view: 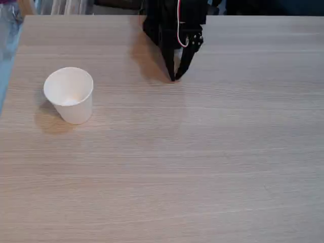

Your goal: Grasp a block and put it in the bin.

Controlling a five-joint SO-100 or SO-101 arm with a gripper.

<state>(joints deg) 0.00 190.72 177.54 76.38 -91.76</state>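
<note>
one white cup stands upright on the table; one black claw, tips pressed together.

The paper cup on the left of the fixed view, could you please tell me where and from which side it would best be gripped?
Probably across the upper wall of the paper cup, just under the rim, approached from the right of the fixed view, where the end effector is. The cup stands upright and tapers downward, so the wider rim should resist slipping.
</note>
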